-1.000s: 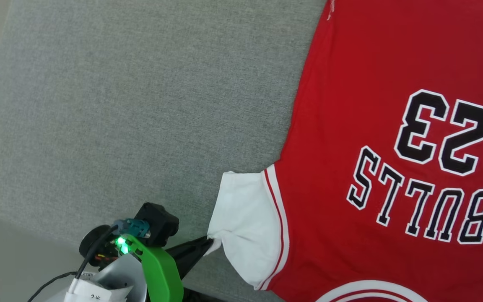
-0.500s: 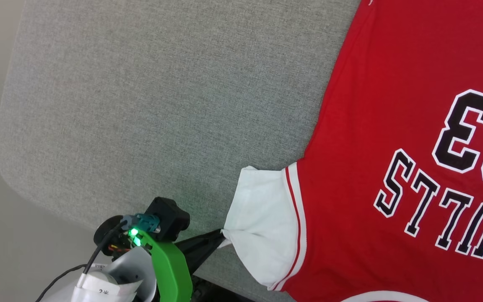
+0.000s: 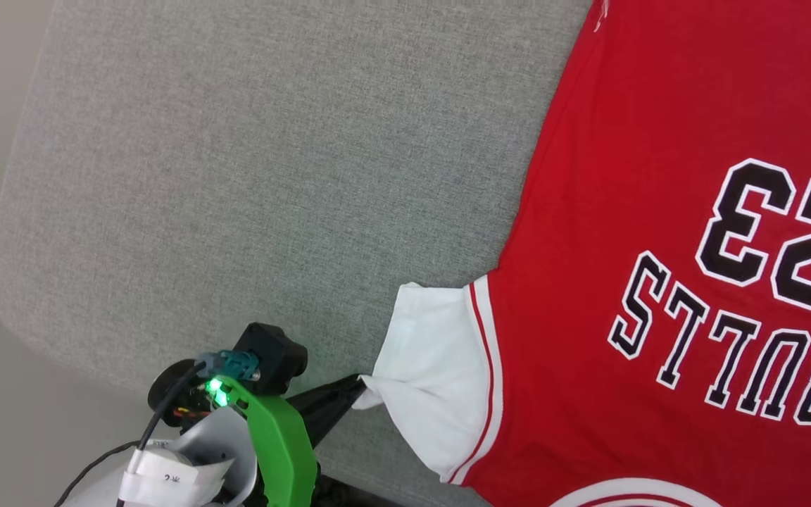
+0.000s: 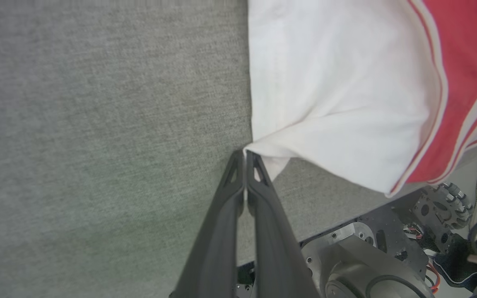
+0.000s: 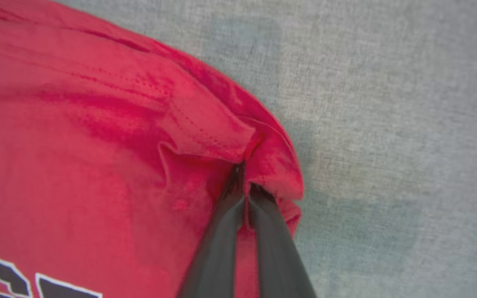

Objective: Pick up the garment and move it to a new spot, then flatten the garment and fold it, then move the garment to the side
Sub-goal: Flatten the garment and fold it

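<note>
Red garment [image 3: 659, 211] lies flat on the grey tabletop [image 3: 236, 176]. Left gripper [image 4: 244, 155] pinches its white sleeve at the near edge; right gripper [image 5: 244, 188] clamps a bunched red corner. Robot base [image 4: 367, 256] sits below.

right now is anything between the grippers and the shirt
Nothing visible. The left gripper is shut on the corner of the white sleeve of the garment, and the right gripper is shut on a bunched red edge of it.
</note>
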Robot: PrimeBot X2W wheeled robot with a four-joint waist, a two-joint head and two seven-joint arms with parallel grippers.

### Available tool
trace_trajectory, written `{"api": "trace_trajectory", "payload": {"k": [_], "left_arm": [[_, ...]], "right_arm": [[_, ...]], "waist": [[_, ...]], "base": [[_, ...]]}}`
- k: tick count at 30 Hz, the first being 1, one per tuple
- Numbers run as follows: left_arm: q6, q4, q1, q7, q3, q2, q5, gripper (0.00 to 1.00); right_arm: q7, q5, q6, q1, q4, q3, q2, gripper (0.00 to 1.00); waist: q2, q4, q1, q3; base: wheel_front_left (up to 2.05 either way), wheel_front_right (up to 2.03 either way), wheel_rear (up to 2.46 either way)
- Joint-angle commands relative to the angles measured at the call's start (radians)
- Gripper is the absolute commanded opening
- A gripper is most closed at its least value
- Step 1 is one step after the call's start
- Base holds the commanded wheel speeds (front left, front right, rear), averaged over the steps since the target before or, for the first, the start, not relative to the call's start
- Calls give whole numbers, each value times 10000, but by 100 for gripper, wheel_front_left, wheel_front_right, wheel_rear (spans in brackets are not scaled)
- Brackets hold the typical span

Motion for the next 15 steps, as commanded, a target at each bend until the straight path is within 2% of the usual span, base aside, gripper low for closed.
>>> {"api": "trace_trajectory", "payload": {"k": [1, 10, 15], "left_arm": [[12, 37, -170, -56, 30, 3, -29, 0], [253, 243, 163, -3, 49, 68, -307, 0], [396, 459, 518, -100, 94, 65, -599, 0]], "right_arm": [[61, 50, -9, 808, 387, 0, 82, 0], [-571, 559, -9, 2651, 388, -216, 329, 0], [-1068, 878, -9, 4011, 209, -574, 722, 0]], "waist": [[0, -332, 0, -460], [0, -1171, 0, -1883], [0, -1726, 0, -2814]], "base": [[0, 0, 0], [0, 0, 0], [0, 0, 0]]}}
